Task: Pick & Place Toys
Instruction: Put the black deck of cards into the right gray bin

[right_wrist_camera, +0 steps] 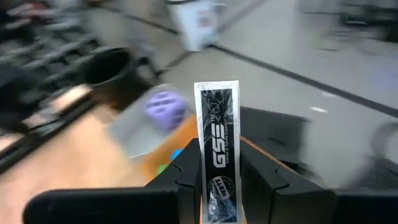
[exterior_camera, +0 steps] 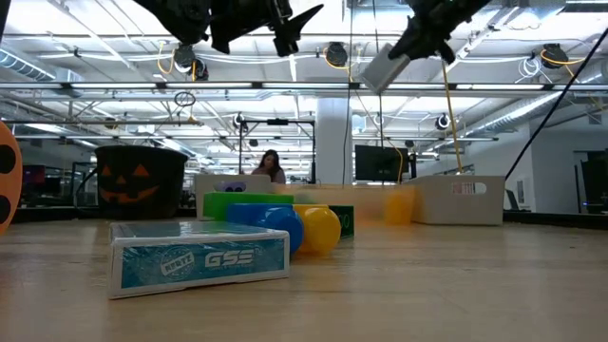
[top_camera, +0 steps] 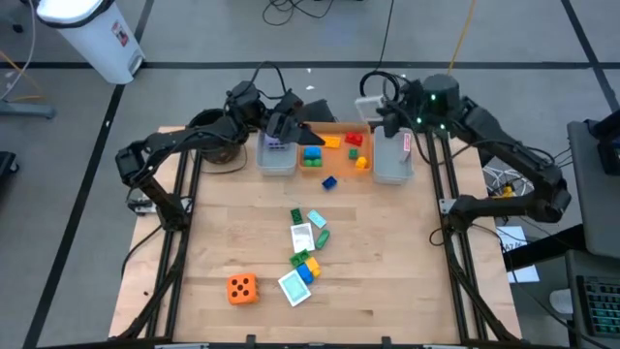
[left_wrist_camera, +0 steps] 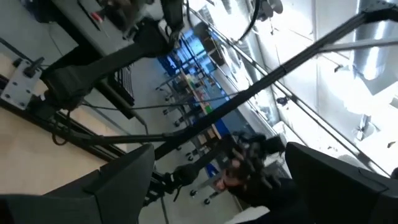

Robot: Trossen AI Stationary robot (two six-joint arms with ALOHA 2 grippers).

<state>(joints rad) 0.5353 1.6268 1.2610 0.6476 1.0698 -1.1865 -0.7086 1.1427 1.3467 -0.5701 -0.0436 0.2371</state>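
Observation:
My right gripper [right_wrist_camera: 216, 186] is shut on a black-and-white card pack [right_wrist_camera: 216, 124], held high above the far bins [top_camera: 366, 105]. My left gripper [top_camera: 300, 116] hangs open and empty above the left grey bin [top_camera: 276, 160], which holds a purple die [top_camera: 276, 145]. The orange bin [top_camera: 334, 153] holds several bricks. An orange die [top_camera: 242, 288], card packs [top_camera: 302, 238] and small bricks [top_camera: 308, 264] lie on the table's middle and near part. A blue brick [top_camera: 329, 181] lies in front of the bins. My right gripper pinches the card pack's lower end [right_wrist_camera: 216, 177] between its two fingers, on its two broad faces. The fingers come from the table's right, slanting a little down. The pack sticks out past the fingertips in line with them, lifted clear of everything [exterior_camera: 385, 66].
A round black pot [top_camera: 218, 136] stands at the far left beside the bins. A second grey bin [top_camera: 392, 163] with a pink card stands right of the orange bin. A teal card pack [exterior_camera: 199, 258] lies close to the low camera. A person sits in the room beyond the table.

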